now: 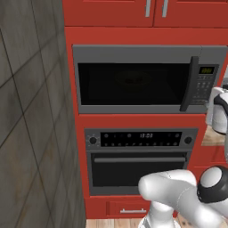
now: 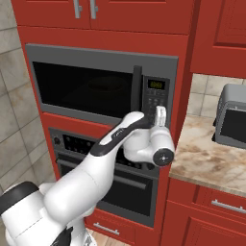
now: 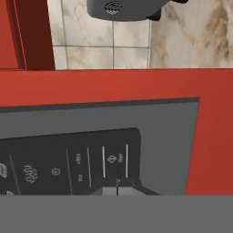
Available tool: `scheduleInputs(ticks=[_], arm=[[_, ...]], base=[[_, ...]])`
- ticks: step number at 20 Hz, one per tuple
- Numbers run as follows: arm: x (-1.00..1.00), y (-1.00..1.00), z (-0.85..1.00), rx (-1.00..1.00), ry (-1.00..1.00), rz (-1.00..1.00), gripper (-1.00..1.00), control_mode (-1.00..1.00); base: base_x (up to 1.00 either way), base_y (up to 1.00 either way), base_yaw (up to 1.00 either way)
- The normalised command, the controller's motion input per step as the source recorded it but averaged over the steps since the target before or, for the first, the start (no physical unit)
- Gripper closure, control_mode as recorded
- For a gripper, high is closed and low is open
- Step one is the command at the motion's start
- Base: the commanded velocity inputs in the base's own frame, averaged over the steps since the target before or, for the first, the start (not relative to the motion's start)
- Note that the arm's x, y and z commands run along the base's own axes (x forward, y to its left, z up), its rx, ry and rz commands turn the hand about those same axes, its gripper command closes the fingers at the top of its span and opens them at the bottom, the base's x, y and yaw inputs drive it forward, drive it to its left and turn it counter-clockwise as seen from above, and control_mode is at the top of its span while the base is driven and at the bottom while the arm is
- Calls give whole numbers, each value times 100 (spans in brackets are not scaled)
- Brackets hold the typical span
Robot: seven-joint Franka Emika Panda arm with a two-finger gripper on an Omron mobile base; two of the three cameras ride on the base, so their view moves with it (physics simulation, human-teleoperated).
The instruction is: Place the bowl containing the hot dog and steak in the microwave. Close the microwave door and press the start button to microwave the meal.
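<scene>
The microwave (image 1: 147, 80) sits in the red cabinet wall, and its door (image 1: 133, 84) is shut, with the vertical handle (image 1: 192, 82) beside the keypad (image 1: 206, 84). Through the dark glass the bowl (image 1: 132, 79) shows as a faint round shape. The hot dog and steak are too dim to make out. My gripper (image 2: 160, 111) is shut and its tips rest against the lower part of the keypad (image 2: 156, 100). In the hand view the closed fingertips (image 3: 117, 190) press at the bottom of the keypad panel (image 3: 68, 164), just below a button with a diamond mark (image 3: 112, 159).
An oven (image 1: 140, 156) with a horizontal bar handle sits under the microwave. To the right a marble counter (image 2: 211, 153) carries a silver-grey toaster oven (image 2: 233, 117). Red cabinets (image 2: 96, 14) hang above, and a tiled wall (image 1: 31, 111) stands to the left.
</scene>
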Motion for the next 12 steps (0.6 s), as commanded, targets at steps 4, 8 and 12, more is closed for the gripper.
scheduleInputs(ticks=[4,8,12], arm=[[21,-14,-5,3,0,0,100,-100],[22,-10,-9,2,0,0,100,-100],[22,-8,-16,1,0,0,100,-100]], base=[[0,0,0],[0,0,0],[0,0,0]])
